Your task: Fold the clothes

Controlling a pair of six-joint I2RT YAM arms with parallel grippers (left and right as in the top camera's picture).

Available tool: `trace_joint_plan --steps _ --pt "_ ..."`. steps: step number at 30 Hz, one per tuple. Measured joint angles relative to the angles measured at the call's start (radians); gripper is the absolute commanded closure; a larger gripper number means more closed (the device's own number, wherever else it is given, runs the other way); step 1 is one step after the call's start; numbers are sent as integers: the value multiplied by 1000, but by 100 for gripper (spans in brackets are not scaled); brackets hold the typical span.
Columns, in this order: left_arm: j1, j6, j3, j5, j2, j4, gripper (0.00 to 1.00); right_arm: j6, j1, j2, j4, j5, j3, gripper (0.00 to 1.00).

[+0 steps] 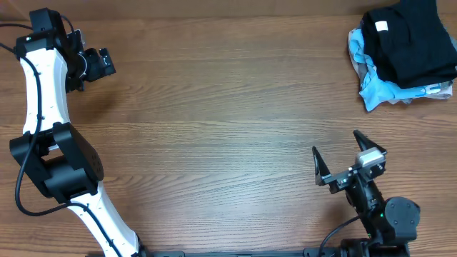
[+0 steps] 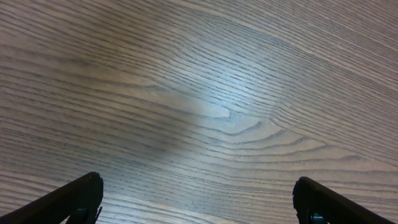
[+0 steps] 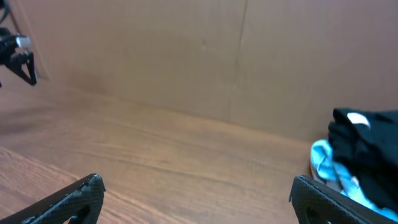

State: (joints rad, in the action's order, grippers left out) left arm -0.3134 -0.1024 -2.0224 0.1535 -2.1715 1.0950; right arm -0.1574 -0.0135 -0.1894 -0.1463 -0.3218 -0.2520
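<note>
The clothes (image 1: 403, 50) lie in a loose heap at the far right corner of the worktop (image 1: 214, 128). A black garment (image 1: 410, 39) sits on top, showing a small white label (image 1: 381, 27), and a light blue garment (image 1: 375, 89) spills out beneath it toward the near side. Nothing is spread out or folded yet, so the job looks to be at its very start. The right tool (image 1: 335, 140) hovers at the near right, well apart from the heap, with its jaws spread wide and nothing between them. Its own camera shows the heap (image 3: 360, 155) off to the right, in front of a plain brown wall (image 3: 186, 56). The left tool (image 1: 107, 63) hangs at the far left, about as far from the clothes as the worktop allows. It is also wide open and empty, with only bare wood grain under it (image 2: 198, 180). The main risk I see is in the first pick. The garments overlap, so a deep pinch into the heap could catch the black and blue pieces together and drag both out in a tangle. A shallow pinch on the slack black cloth might slip off. The heap also sits close to the far and right edges of the worktop, so a push from an incoming finger could shove it over the side. Bringing the left arm across to help spread a piece risks crossing the path of the right arm.
</note>
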Motion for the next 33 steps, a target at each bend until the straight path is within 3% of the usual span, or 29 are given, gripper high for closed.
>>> trace_joint_plan --steps 16,33 --pt "0 0 0 0 0 0 0 2 41 166 79 12 193 0" --pt "0 0 0 0 0 0 0 172 47 175 76 154 233 0"
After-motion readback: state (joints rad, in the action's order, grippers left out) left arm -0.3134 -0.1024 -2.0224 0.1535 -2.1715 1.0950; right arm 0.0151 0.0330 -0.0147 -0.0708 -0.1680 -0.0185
